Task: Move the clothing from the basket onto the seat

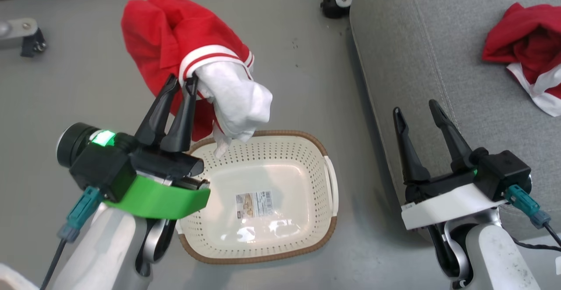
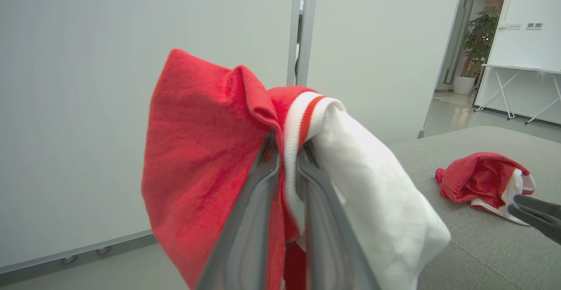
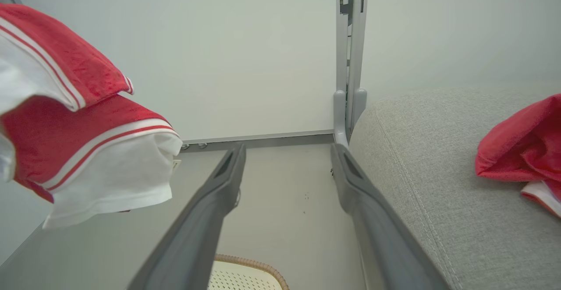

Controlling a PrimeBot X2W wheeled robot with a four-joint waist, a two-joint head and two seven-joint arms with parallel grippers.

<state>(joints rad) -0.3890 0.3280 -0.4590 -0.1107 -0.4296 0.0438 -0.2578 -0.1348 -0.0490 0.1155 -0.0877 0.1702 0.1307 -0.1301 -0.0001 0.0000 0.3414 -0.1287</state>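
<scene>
My left gripper (image 1: 184, 79) is shut on a red and white garment (image 1: 193, 62) and holds it in the air above the far left rim of the basket (image 1: 331, 180). In the left wrist view the fingers (image 2: 263, 167) pinch the striped white hem of that garment (image 2: 206, 150). The cream basket holds nothing but its label. Another red and white garment (image 1: 526, 44) lies crumpled on the grey seat (image 1: 416, 62) at the right. My right gripper (image 1: 416, 108) stands open over the seat's near left edge with nothing between its fingers. The right wrist view shows the hanging garment (image 3: 79, 150) at its left.
Grey floor (image 1: 79, 75) surrounds the basket. White partition panels (image 2: 87, 84) on wheeled feet (image 1: 335, 1) stand behind the basket and seat. The seat's edge (image 3: 394, 150) runs close along my right gripper (image 3: 287, 154).
</scene>
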